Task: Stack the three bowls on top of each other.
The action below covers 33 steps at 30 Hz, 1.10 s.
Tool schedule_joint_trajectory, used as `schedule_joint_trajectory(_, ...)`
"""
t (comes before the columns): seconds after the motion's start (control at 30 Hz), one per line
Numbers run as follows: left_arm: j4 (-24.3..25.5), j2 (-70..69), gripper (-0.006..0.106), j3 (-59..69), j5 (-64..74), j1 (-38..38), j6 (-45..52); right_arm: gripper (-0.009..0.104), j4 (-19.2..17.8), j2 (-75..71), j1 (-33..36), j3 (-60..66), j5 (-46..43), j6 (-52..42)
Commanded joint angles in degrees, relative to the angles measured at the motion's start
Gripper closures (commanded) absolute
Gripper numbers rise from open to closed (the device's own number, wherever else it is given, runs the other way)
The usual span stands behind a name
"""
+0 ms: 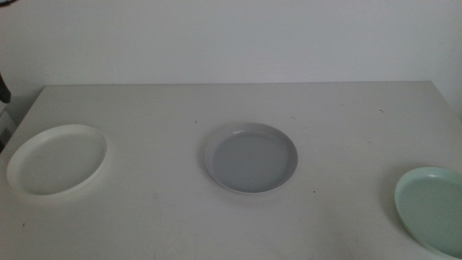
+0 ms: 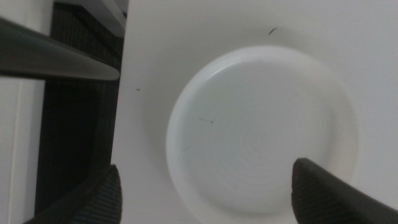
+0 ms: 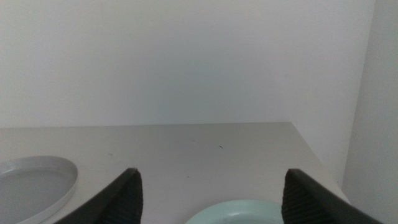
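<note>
Middle view: cream-white bowl (image 1: 57,159), grey-blue bowl (image 1: 250,157), mint bowl (image 1: 432,208) apart

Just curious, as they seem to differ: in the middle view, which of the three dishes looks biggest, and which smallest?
1. cream-white bowl and grey-blue bowl: they look about alike, so I won't rank them.
2. mint green bowl: shows least, but the picture's edge cuts it off, so its true size is unsure.

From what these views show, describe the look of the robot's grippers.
Only the jaw tips show. The left gripper has two dark, nearly black jaws with rounded matte ends. The right gripper has two dark, wedge-like jaws with slanted edges. No markings are visible.
</note>
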Motion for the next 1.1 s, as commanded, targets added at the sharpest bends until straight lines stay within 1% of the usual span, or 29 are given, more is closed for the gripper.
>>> schedule_joint_trajectory(0.0,-0.6,-0.3,0.002,-1.2,3.2,-0.1,2.7,0.038,-0.6,-1.5,-0.5,-0.4,-4.5,-0.3)
schedule_joint_trajectory(0.2,-0.8,7.2,0.002,-1.2,3.6,-0.1,4.1,0.038,-0.6,-1.5,-0.5,-0.4,-4.5,-0.3)
schedule_joint_trajectory(0.4,-1.8,11.6,0.003,-1.2,3.1,-0.1,6.2,0.038,-0.6,-1.5,-0.5,-0.4,-4.5,-0.3)
schedule_joint_trajectory(0.47,-2.1,12.9,0.007,-1.2,2.9,-0.1,6.8,0.038,-0.6,-1.5,-0.5,-0.4,-4.5,-0.3)
schedule_joint_trajectory(0.63,-3.3,15.1,0.023,-1.2,3.0,-0.1,7.5,0.038,-0.6,-1.5,-0.5,-0.4,-4.5,-0.3)
schedule_joint_trajectory(0.73,-3.3,15.8,0.026,-1.2,3.0,-0.1,7.5,0.038,-0.6,-1.5,-0.5,-0.4,-4.5,-0.3)
schedule_joint_trajectory(0.83,-1.8,15.8,0.029,-1.2,2.6,-0.1,7.4,0.038,-0.6,-1.5,-0.5,-0.4,-4.5,-0.3)
schedule_joint_trajectory(0.87,-1.8,15.8,0.033,-1.2,2.7,-0.1,7.4,0.038,-0.6,-1.5,-0.5,-0.4,-4.5,-0.3)
schedule_joint_trajectory(0.93,-1.9,15.8,0.045,-1.2,2.7,-0.1,7.4,0.038,-0.6,-1.5,-0.5,-0.4,-4.5,-0.3)
schedule_joint_trajectory(0.97,-2.1,15.8,0.054,-1.2,2.8,-0.1,7.1,0.038,-0.6,-1.5,-0.5,-0.4,-4.5,-0.3)
schedule_joint_trajectory(1.0,-2.2,15.8,0.065,-1.2,3.2,-0.1,6.7,0.038,-0.6,-1.5,-0.5,-0.4,-4.5,-0.3)
schedule_joint_trajectory(1.03,-2.2,15.8,0.072,-1.2,3.4,-0.1,6.5,0.038,-0.6,-1.5,-0.5,-0.4,-4.5,-0.3)
schedule_joint_trajectory(1.07,-2.2,15.8,0.084,-1.2,3.8,-0.1,6.1,0.038,-0.6,-1.5,-0.5,-0.4,-4.5,-0.3)
